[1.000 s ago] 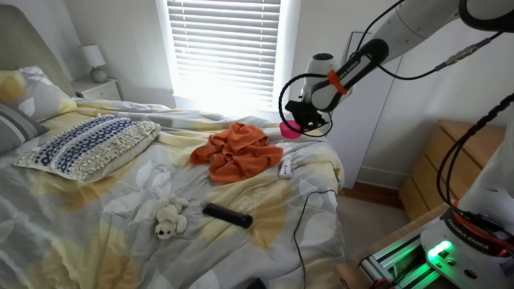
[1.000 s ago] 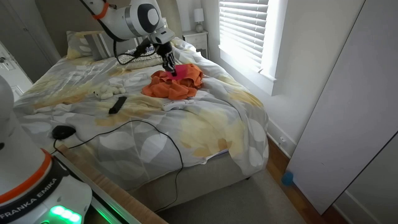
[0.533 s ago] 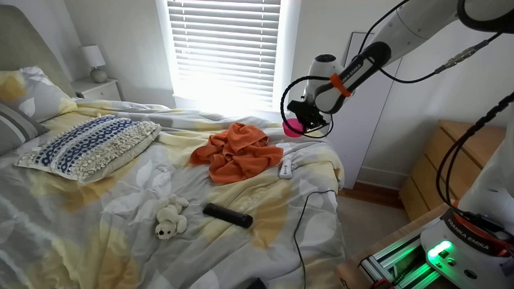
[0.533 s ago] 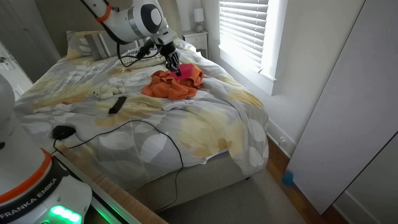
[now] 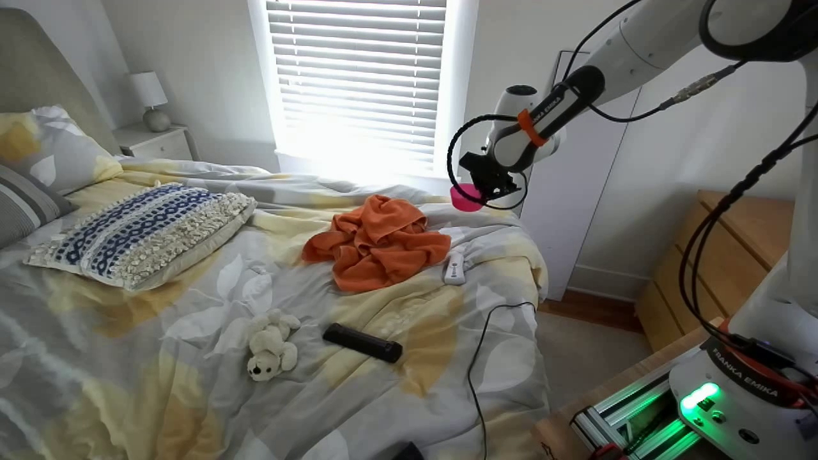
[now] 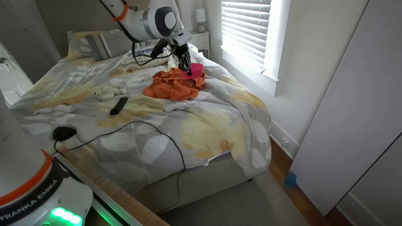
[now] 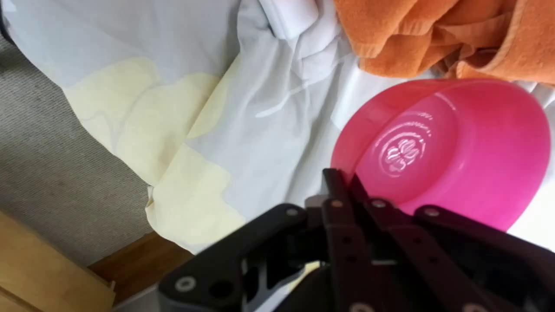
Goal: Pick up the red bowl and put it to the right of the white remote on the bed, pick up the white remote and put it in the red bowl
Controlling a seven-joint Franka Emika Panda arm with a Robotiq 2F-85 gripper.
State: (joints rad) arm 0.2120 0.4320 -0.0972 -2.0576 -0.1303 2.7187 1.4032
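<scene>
The red bowl, pinkish and see-through, is tilted in my gripper. The fingers are shut on its rim, one inside and one outside. In both exterior views the bowl hangs from the gripper above the far part of the bed, beside the orange towel. The white remote lies on the bed by the towel's near corner; it also shows in an exterior view. A white end, likely the remote's, shows at the wrist view's top edge.
An orange towel lies bunched beside the remote. A black remote-like object, a white plush toy and a black cable are also on the bed. A patterned pillow lies towards the headboard. A window is behind.
The gripper has moved with the bowl, to the right towards the window side in an exterior view. The towel and the white remote have not moved.
</scene>
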